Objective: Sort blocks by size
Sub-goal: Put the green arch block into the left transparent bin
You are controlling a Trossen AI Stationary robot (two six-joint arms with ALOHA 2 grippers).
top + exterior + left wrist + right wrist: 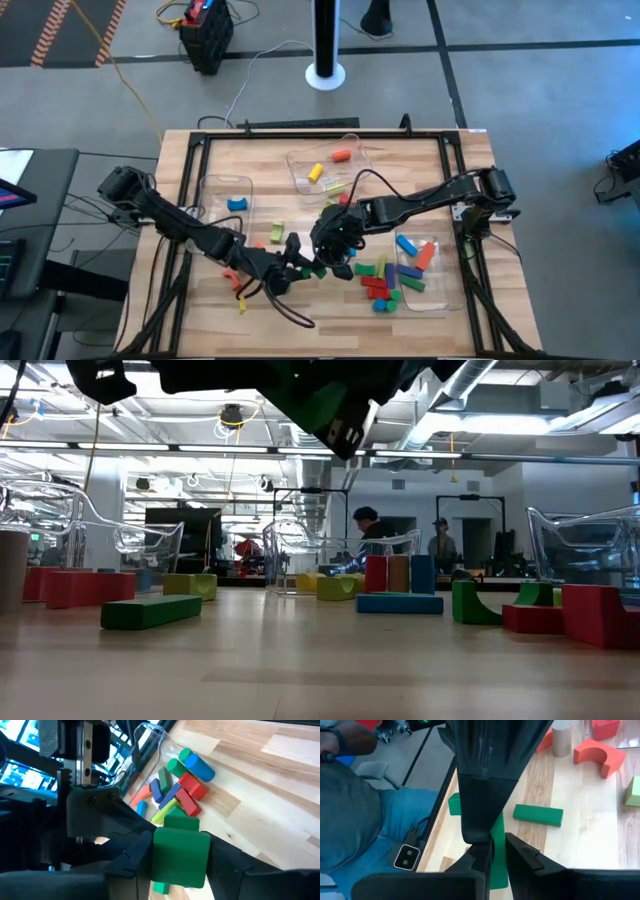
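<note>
A flat green rectangular block hangs above the wooden table near its front middle, pinched between the left gripper fingers. The right gripper, fingers closed on a green block, sits just beside it; more coloured blocks lie inside and beside a clear plastic bin to the right.

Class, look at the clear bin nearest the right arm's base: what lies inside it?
Inside the right-hand bin lie a blue block, an orange block, and purple and green pieces near its lower end. Anything lying beneath those cannot be seen.
</note>
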